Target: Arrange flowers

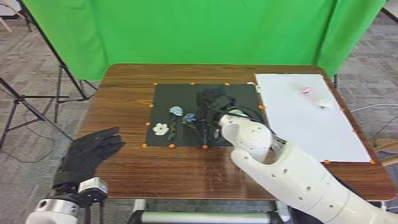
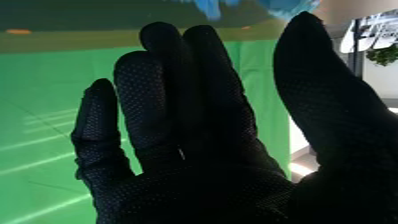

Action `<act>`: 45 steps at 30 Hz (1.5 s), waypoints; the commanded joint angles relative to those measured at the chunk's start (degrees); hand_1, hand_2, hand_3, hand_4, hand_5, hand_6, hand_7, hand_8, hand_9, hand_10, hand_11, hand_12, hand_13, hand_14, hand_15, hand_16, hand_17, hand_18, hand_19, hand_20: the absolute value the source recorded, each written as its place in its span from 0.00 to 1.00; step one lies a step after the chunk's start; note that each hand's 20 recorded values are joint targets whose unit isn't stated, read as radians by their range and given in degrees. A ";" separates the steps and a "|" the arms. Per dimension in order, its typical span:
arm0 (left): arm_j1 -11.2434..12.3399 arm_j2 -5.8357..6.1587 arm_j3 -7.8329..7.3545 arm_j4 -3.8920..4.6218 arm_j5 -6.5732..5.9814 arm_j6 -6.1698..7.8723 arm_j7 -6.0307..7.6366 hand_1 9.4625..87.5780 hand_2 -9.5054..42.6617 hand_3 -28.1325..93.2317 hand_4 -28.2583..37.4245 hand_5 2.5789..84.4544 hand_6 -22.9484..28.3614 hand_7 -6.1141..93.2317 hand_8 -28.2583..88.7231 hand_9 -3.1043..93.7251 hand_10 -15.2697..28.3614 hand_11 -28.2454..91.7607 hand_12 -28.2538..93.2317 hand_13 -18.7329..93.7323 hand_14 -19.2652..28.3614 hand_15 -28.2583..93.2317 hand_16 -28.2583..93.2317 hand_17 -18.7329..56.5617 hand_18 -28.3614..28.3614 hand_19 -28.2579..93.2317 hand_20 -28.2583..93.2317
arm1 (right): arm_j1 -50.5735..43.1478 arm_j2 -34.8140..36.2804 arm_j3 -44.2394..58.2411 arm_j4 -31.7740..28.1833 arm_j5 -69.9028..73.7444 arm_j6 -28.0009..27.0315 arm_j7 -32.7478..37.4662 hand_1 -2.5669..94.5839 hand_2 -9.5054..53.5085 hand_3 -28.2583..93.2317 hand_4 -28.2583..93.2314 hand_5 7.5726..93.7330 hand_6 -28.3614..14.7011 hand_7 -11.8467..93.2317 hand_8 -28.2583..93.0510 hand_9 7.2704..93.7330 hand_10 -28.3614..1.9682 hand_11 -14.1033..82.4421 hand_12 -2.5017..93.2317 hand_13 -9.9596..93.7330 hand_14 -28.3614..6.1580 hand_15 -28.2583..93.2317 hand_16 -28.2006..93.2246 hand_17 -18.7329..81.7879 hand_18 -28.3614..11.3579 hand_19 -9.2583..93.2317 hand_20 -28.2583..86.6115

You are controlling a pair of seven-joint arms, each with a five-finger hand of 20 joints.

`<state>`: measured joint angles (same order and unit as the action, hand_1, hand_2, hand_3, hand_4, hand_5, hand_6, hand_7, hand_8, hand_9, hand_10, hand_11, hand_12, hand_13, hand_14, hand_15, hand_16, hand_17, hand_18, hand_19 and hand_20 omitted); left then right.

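My right hand (image 1: 216, 101) is over the upper right part of the dark mat (image 1: 182, 89), its arm coming in from the lower right. In the right wrist view the hand (image 2: 195, 145) has straight fingers, the thumb apart, and blue petals (image 2: 282, 7) lie past the fingertips. On the mat, left of the hand, are a white flower (image 1: 161, 129), a pale blue flower (image 1: 176, 110) and a darker blue flower (image 1: 189, 118) with stems. My left hand (image 1: 87, 154) is open at the table's left edge, away from the flowers.
To the right of the mat lies a white board (image 1: 306, 132) with a pink flower (image 1: 306, 90) and a whitish flower (image 1: 323, 103) near its upper end. Orange dots mark the borders of mat and board. A green curtain (image 1: 213, 35) hangs behind the table (image 1: 133, 170).
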<state>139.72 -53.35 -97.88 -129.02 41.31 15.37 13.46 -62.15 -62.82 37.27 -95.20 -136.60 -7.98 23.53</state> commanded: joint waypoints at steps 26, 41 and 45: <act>2.73 1.01 1.31 -1.01 -1.39 2.53 3.73 0.27 0.30 0.89 0.29 0.59 0.76 0.21 0.17 0.47 0.88 0.58 0.32 0.45 1.00 0.75 0.13 0.16 0.90 0.75 0.37 | -0.57 17.81 26.15 9.25 5.36 -15.05 3.20 0.30 0.01 0.96 0.00 0.43 0.51 0.27 0.13 0.42 0.37 0.38 0.21 0.42 0.32 0.89 0.37 0.26 0.14 0.79 0.67; 2.09 0.37 2.04 -0.46 -1.49 2.00 4.13 0.27 0.30 0.89 0.29 0.59 0.76 0.21 0.17 0.47 0.88 0.58 0.32 0.45 1.00 0.75 0.13 0.16 0.90 0.74 0.36 | -2.16 13.77 26.07 13.43 -0.23 -17.47 4.59 0.29 0.00 0.95 0.00 0.40 0.51 0.26 0.14 0.39 0.37 0.35 0.21 0.40 0.30 0.89 0.36 0.25 0.14 0.79 0.68; 2.47 0.38 1.96 -0.52 -1.48 1.91 4.10 0.27 0.30 0.89 0.29 0.59 0.76 0.21 0.17 0.47 0.88 0.58 0.32 0.45 1.00 0.75 0.13 0.16 0.90 0.75 0.37 | -3.21 14.76 26.88 12.68 0.75 -16.80 6.37 0.29 0.00 0.95 0.00 0.41 0.51 0.26 0.14 0.40 0.35 0.34 0.21 0.41 0.28 0.89 0.36 0.25 0.13 0.79 0.68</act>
<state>141.56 -52.63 -96.01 -129.68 40.25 17.66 17.46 -63.62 -50.03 63.53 -81.70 -136.14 -25.96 26.48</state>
